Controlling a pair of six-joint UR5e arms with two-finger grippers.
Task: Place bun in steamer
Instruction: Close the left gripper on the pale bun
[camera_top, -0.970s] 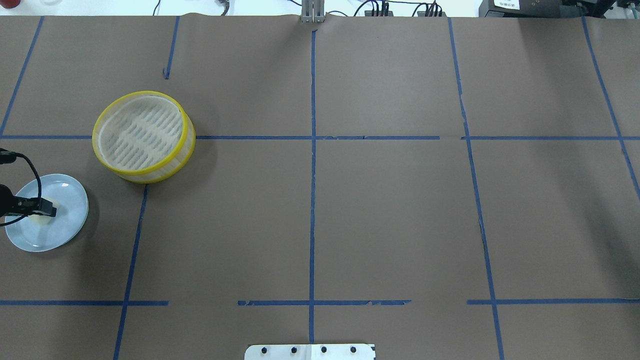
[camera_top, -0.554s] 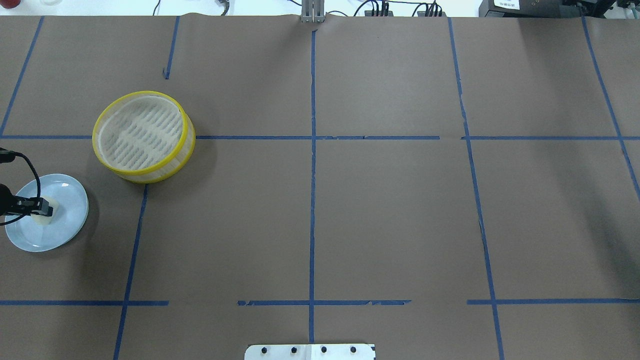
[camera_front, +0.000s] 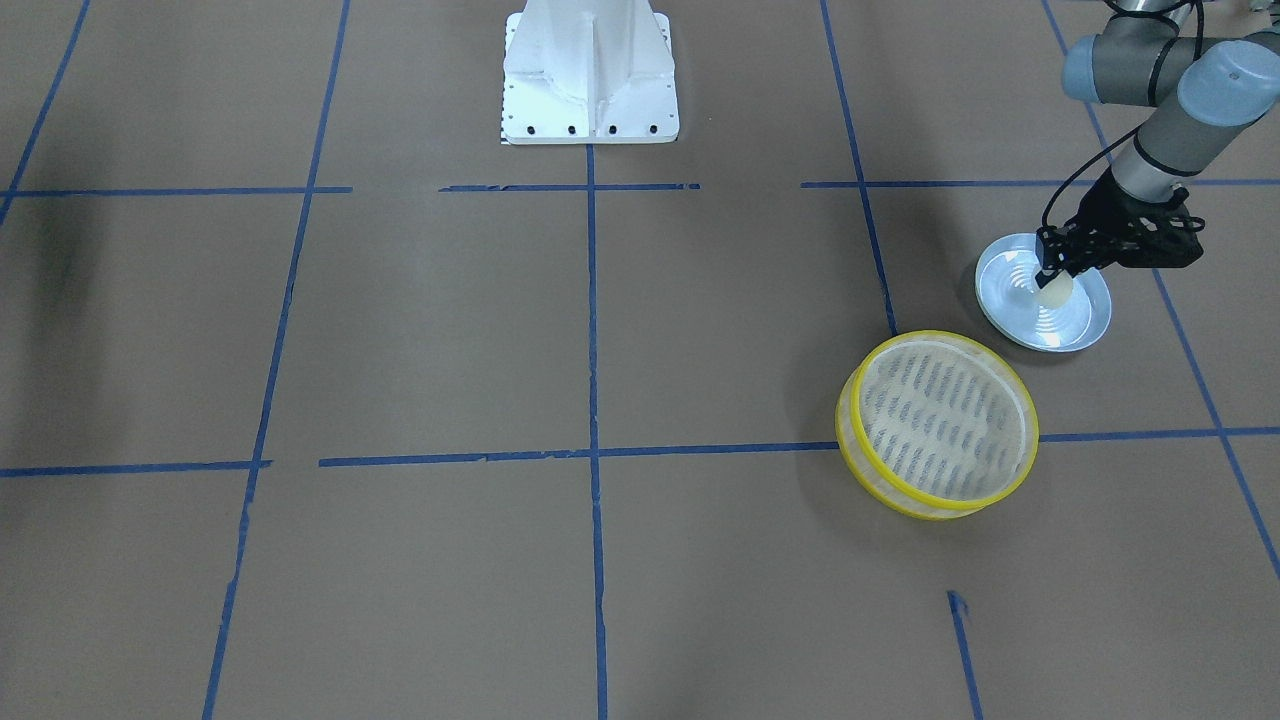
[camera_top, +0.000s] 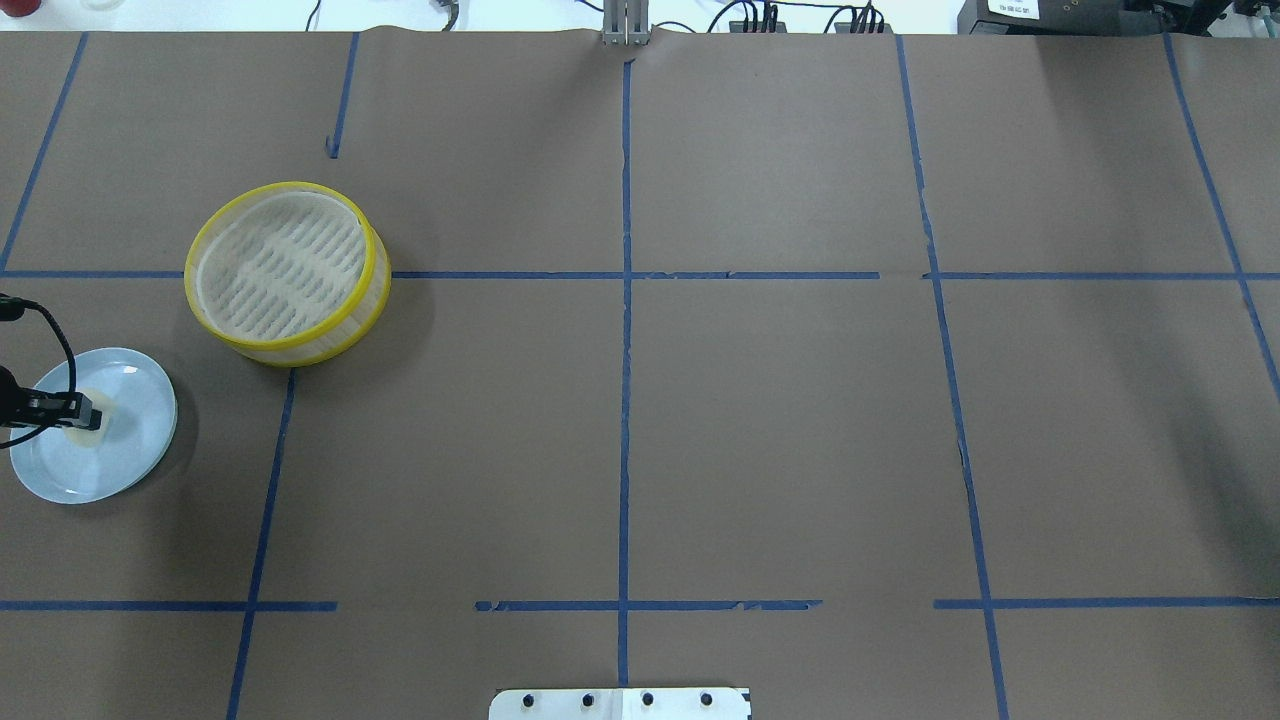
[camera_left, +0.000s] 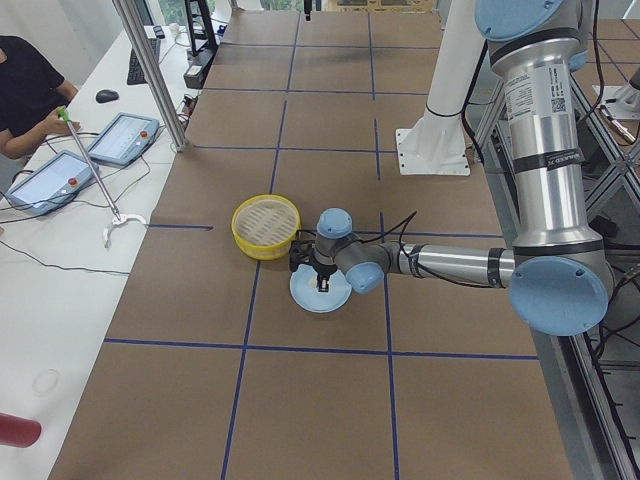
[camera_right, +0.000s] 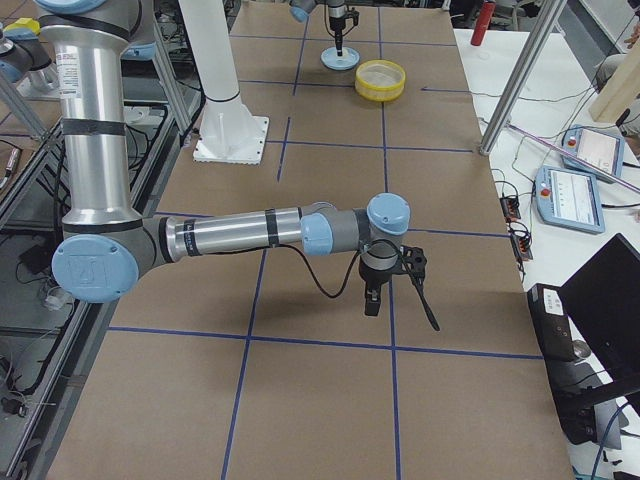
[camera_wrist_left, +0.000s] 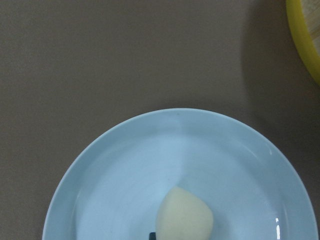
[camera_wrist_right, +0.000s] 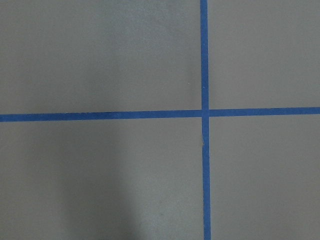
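The left gripper (camera_front: 1050, 272) reaches down to the cream-white bun (camera_front: 1056, 292) on the pale blue plate (camera_front: 1085, 322); whether its fingers are clamped on it cannot be told. The yellow-rimmed steamer (camera_front: 940, 338) stands just beside the plate. The right gripper (camera_right: 372, 300) hangs well apart, its opening equally unclear.

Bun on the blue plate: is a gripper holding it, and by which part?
Cannot be told. The left gripper sits on the top of the bun, over the plate, but whether its fingers are closed on the bun isn't visible.
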